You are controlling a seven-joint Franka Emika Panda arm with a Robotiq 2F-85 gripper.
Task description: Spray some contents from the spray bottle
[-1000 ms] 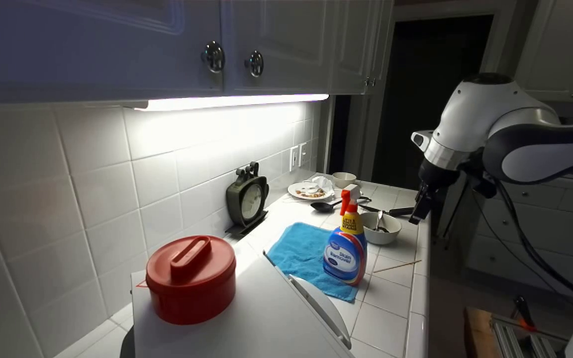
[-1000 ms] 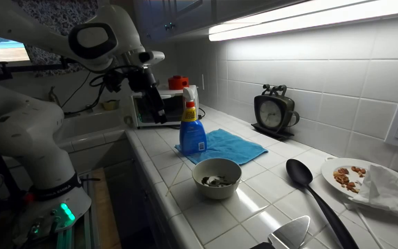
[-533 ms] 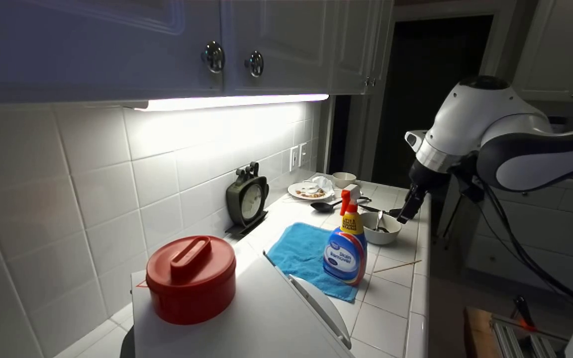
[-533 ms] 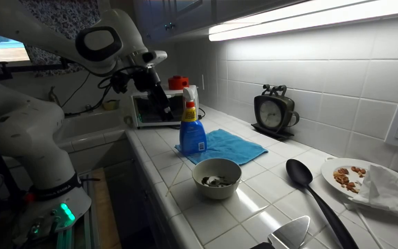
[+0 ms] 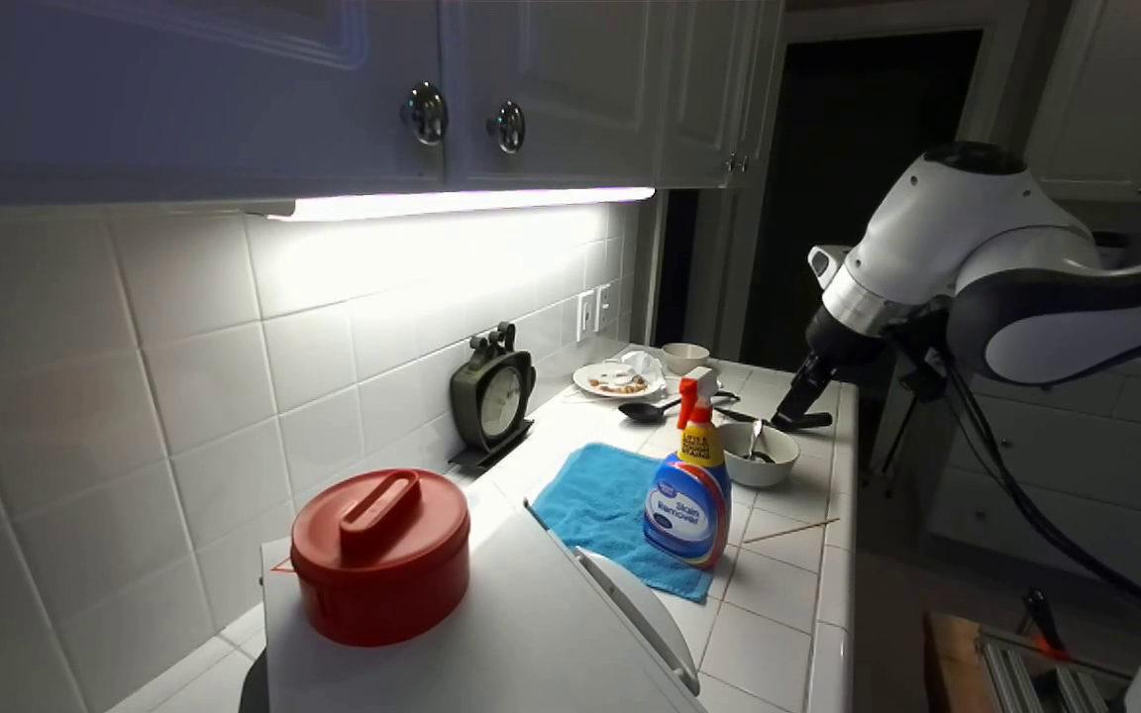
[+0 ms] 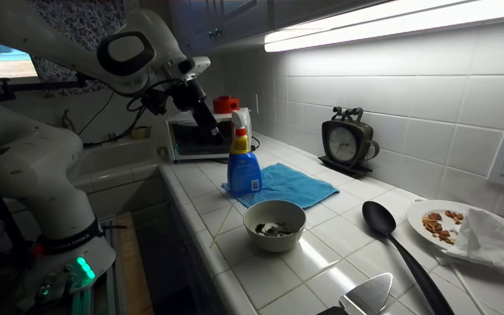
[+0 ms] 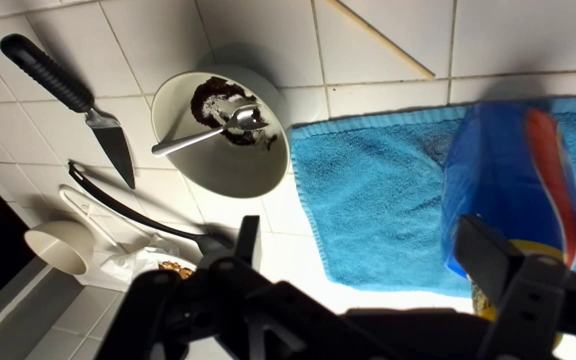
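Jaws stand wide apart, near but not touching the spray bottle [image 7: 503,175]; in the wrist view one side masks much of its upper end. It stands upright on the blue cloth [image 7: 378,200], on the table [image 5: 759,634]; fill level indiscernible. Bowl [image 7: 238,172]: spoon [image 7: 208,133], dark residue [image 7: 205,102]. Plate [image 6: 446,205]: nuts [image 6: 433,225], crumpled paper [image 6: 484,238] cut off at the view's edge. Red container [image 5: 379,584] lidded, contents hidden.

The arm [image 5: 972,213] is glossy white with rounded, black-bordered panels [image 6: 126,49], a silvery wrist ring [image 5: 854,300], dark looping cables [image 5: 1125,586] and a black, angular gripper [image 7: 360,240]; its white base [image 6: 101,256] carries a black, pale-lettered band [image 6: 73,241] and glowing green lights [image 6: 85,267]
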